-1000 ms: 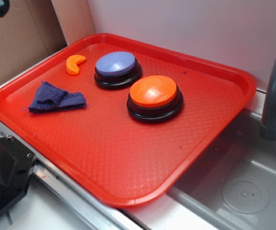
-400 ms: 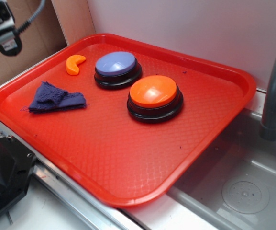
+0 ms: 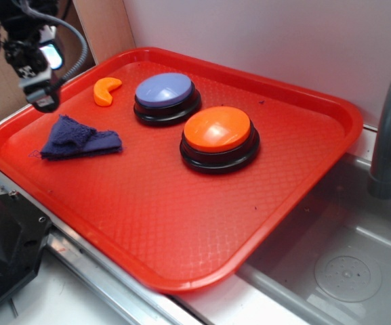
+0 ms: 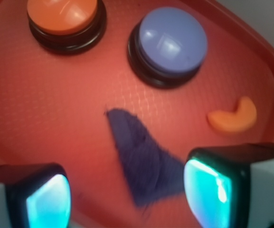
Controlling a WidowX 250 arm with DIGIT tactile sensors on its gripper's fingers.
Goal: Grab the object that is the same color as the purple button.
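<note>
Hovering above the far-left corner of the red tray (image 3: 181, 250), the claw (image 3: 43, 95) is spread wide with nothing between its pads (image 4: 49, 202), which glow teal in the wrist view. The purple button (image 3: 165, 89), lavender on a black base, sits toward the back of the tray, with the orange button (image 3: 217, 130) just beside it and nearer the sink (image 3: 331, 264). The matching item, a dark purple-blue terry rag (image 3: 80, 139), lies crumpled flat on the tray's left side, well apart from both buttons and near a small orange crescent piece (image 3: 106, 91).

This looks like the approach step: the claw is in the air, apart from the rag, and seen from the wrist the rag lies between the two pads but slightly toward the right one. The next move likely calls for a small centring shift, then a straight descent until the pads straddle the raised folds, closing low enough to pinch thin cloth against the textured tray.
</note>
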